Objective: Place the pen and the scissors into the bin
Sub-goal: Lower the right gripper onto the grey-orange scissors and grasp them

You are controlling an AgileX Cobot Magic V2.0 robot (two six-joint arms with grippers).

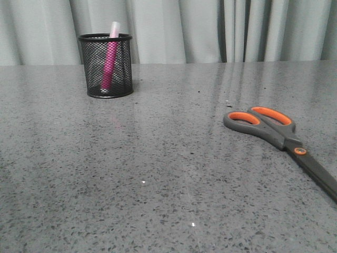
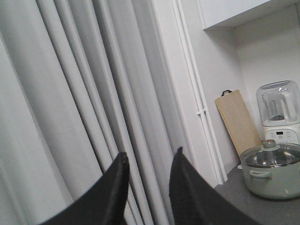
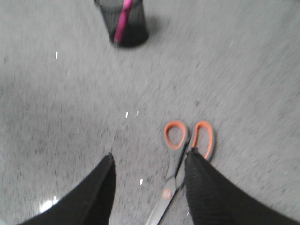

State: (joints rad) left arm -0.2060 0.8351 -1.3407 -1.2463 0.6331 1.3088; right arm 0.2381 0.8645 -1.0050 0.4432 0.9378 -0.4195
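Bin [image 1: 106, 65]: black mesh cup, upright, far left on grey speckled table [image 1: 158, 174], before pale curtain [image 1: 210, 29]
Pen [image 1: 110, 60]: pink, leaning inside bin, whitish end above rim
Scissors [image 1: 281, 142]: flat on table at right, well apart from bin, orange-lined loops toward centre, blades running off lower right edge

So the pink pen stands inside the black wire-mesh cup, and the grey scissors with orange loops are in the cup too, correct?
Not quite. The grey scissors with orange loops lie flat on the table, outside the black wire-mesh cup, as the front view shows. The pink pen does stand inside it.
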